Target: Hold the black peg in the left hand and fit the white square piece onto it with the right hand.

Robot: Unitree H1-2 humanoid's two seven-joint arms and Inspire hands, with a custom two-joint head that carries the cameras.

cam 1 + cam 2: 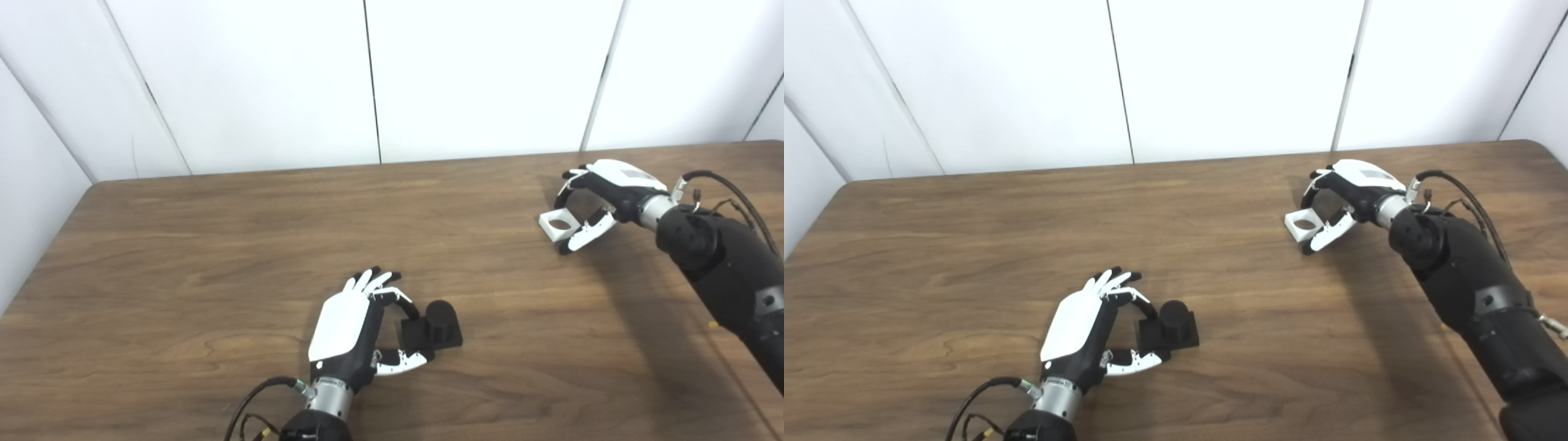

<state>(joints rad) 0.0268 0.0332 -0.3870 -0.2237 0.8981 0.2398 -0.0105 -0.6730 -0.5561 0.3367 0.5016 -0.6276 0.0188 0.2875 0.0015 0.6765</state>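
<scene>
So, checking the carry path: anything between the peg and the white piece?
Nothing: only bare table between black peg and white piece, in both views.

No legible text, label, brand, number or sign on anything here

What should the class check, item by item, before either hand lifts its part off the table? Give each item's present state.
1. Black peg sits on the table on its square base, upright: ok.
2. Left hand has fingers and thumb on either side of the peg's base: ok; firm grip: cannot tell.
3. White square piece lies flat, round hole facing up: ok.
4. Right hand is curled around the piece, thumb at its near edge: ok; contact closed: cannot tell.
5. Table between the two parts is free of obstacles: ok.
6. Either part lifted off the table: not ok, both rest on it.
</scene>
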